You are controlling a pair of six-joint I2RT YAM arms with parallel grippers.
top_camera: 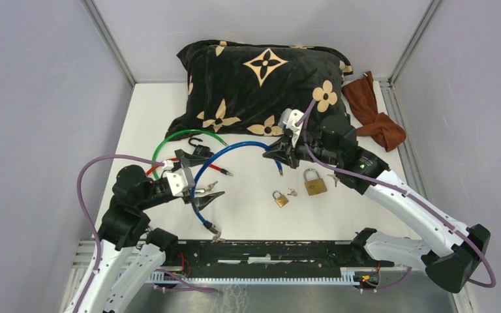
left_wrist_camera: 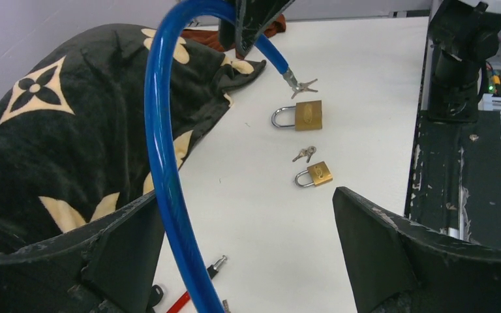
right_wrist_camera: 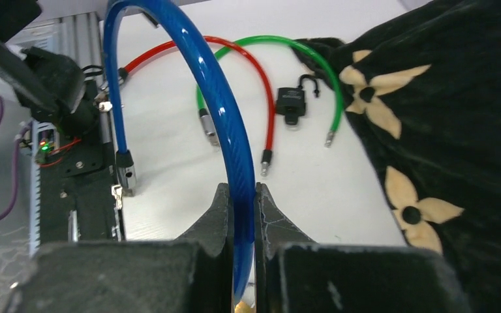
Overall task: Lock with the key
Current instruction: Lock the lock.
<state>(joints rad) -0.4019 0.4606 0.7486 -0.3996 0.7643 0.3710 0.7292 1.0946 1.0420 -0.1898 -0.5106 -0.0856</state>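
A blue cable lock [top_camera: 235, 147] arcs above the table. My right gripper [top_camera: 277, 155] is shut on it near its far end; in the right wrist view both fingers [right_wrist_camera: 220, 207] press the blue cable [right_wrist_camera: 209, 78]. My left gripper [top_camera: 199, 180] stands wide open around the same cable [left_wrist_camera: 160, 150], which runs close to its left finger [left_wrist_camera: 127, 248]. A large brass padlock [top_camera: 314, 184] and a small one [top_camera: 280, 199] lie on the table, with small keys [top_camera: 291, 192] between them. The left wrist view shows these keys [left_wrist_camera: 304, 154] and another set [left_wrist_camera: 303, 85].
A black flowered pillow [top_camera: 261, 85] fills the back of the table, with a brown cloth [top_camera: 375, 111] to its right. A green cable [top_camera: 182, 135], a red cable [top_camera: 158, 168] and a black open padlock [top_camera: 199, 149] lie left of centre. The blue cable's lock head [top_camera: 212, 228] hangs in the air near the front edge.
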